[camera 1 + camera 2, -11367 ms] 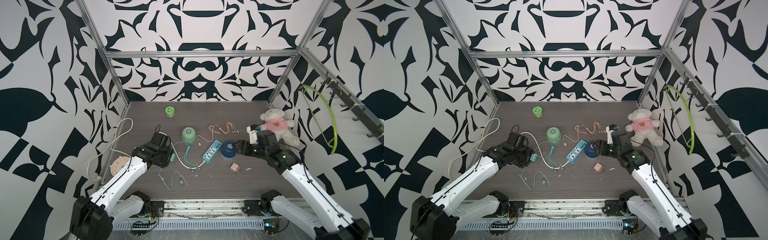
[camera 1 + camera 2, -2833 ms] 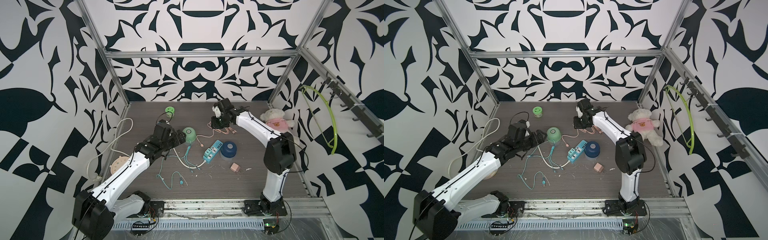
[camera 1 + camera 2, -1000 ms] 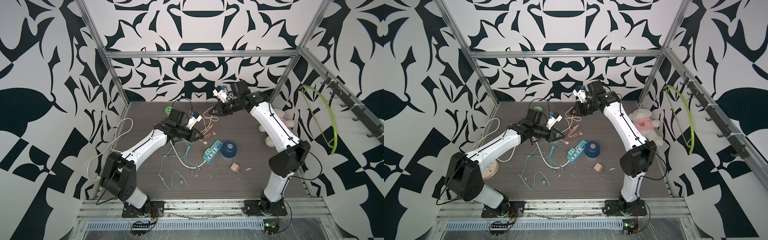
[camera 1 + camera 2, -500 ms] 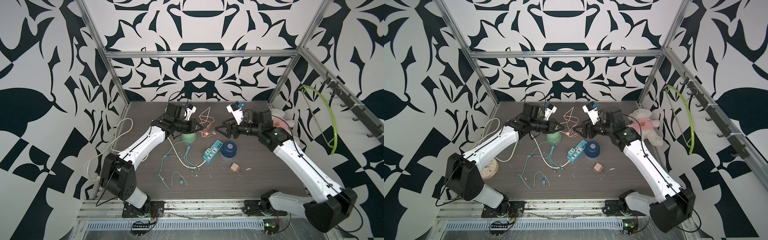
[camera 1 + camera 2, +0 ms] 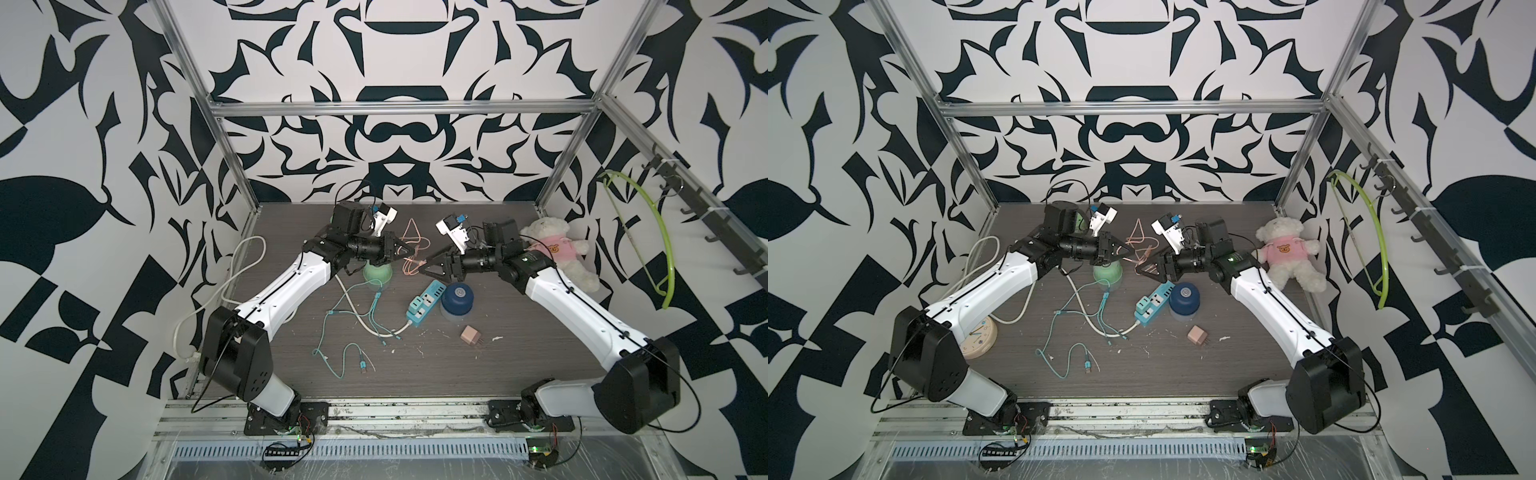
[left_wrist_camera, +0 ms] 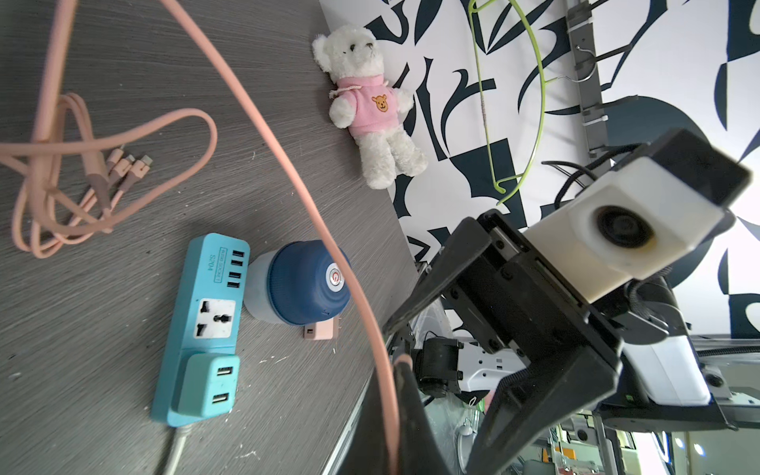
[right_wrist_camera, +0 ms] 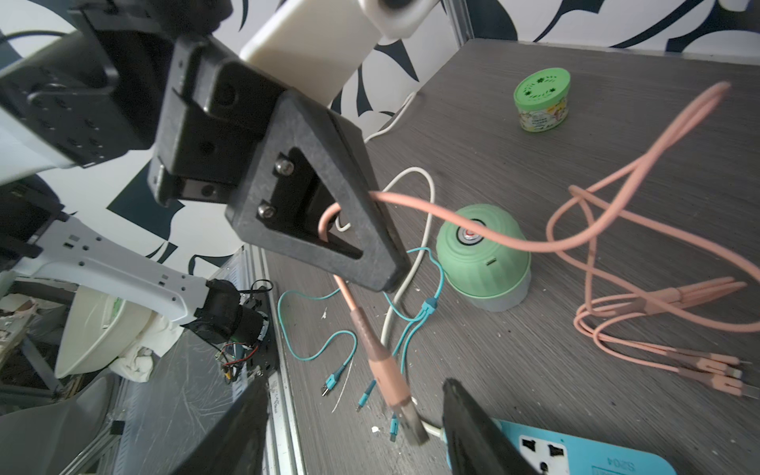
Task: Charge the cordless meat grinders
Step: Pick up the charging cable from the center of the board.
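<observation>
Left gripper (image 5: 409, 252) clamps the pink cable (image 6: 50, 82) above the mint green grinder (image 5: 377, 273). Right gripper (image 5: 424, 271) fingers stand apart, apparently around the cable's plug (image 7: 388, 372)

Lighting is bright, even and diffuse, shadows soft; wrist views show wide-angle edge distortion and blurred foregrounds.

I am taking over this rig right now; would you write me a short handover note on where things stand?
Left gripper: shut on the pink charging cable, its USB plug dangling.
Right gripper: open, close to that plug.
Mint green dome-shaped grinder stands by the left gripper; dark blue dome-shaped grinder beside the light blue power strip.
Done: cable lifted.
Left: plug cable into strip, connect both grinders.
</observation>
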`<state>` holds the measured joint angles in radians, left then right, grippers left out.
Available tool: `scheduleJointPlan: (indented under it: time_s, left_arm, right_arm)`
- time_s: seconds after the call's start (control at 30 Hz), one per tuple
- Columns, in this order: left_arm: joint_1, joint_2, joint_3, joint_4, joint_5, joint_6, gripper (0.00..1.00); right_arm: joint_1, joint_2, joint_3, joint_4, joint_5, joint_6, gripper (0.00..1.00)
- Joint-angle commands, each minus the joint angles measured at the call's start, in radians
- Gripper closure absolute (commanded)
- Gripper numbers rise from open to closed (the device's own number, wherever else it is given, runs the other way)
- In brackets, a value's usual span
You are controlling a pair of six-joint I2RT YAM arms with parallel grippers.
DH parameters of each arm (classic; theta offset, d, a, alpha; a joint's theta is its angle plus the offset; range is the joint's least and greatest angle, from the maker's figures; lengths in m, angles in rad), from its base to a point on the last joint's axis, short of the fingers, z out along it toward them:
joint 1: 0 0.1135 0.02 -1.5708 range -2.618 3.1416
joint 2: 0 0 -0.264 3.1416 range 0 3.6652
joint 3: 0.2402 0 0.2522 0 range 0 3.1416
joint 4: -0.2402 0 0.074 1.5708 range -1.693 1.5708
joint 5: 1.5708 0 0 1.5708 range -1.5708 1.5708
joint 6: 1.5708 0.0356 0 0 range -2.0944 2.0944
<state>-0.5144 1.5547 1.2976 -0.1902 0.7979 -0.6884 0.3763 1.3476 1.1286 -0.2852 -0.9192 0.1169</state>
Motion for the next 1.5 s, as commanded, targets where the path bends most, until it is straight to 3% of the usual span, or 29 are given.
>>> scheduleJointPlan:
  time_s: [0.0, 0.17, 0.43, 0.6, 0.67, 0.73, 0.8, 0.9, 1.2, 1.47]
  left_arm:
    - [0.009, -0.027, 0.031, 0.036, 0.044, -0.012, 1.00]
    - [0.014, -0.029, 0.029, 0.051, 0.056, -0.022, 1.00]
    - [0.015, -0.033, 0.015, 0.064, 0.068, -0.032, 1.00]
    - [0.015, -0.038, 0.008, 0.088, 0.086, -0.048, 1.00]
    - [0.014, -0.043, 0.001, 0.119, 0.102, -0.067, 0.95]
    - [0.014, -0.058, -0.020, 0.172, 0.117, -0.094, 0.76]
    - [0.013, -0.078, -0.049, 0.239, 0.134, -0.119, 0.64]
    - [0.010, -0.100, -0.081, 0.289, 0.144, -0.128, 0.55]
    - [0.007, -0.090, -0.081, 0.273, 0.150, -0.120, 0.60]
    - [0.005, -0.078, -0.066, 0.270, 0.161, -0.119, 0.80]
  right_arm:
    - [-0.008, 0.015, 0.043, 0.022, -0.099, 0.040, 0.42]
    - [-0.020, 0.033, 0.043, 0.039, -0.152, 0.074, 0.63]
    - [-0.025, 0.029, 0.032, 0.063, -0.140, 0.093, 0.80]
    - [-0.025, 0.032, 0.031, 0.071, -0.143, 0.097, 0.99]
    - [-0.025, 0.032, 0.030, 0.087, -0.155, 0.104, 1.00]
    - [-0.025, 0.031, 0.028, 0.114, -0.169, 0.123, 1.00]
    - [-0.025, 0.032, 0.024, 0.154, -0.186, 0.154, 1.00]
    - [-0.025, 0.038, 0.026, 0.209, -0.204, 0.200, 1.00]
    - [-0.020, 0.057, 0.031, 0.320, -0.228, 0.293, 1.00]
    - [-0.007, 0.076, 0.034, 0.367, -0.222, 0.329, 1.00]
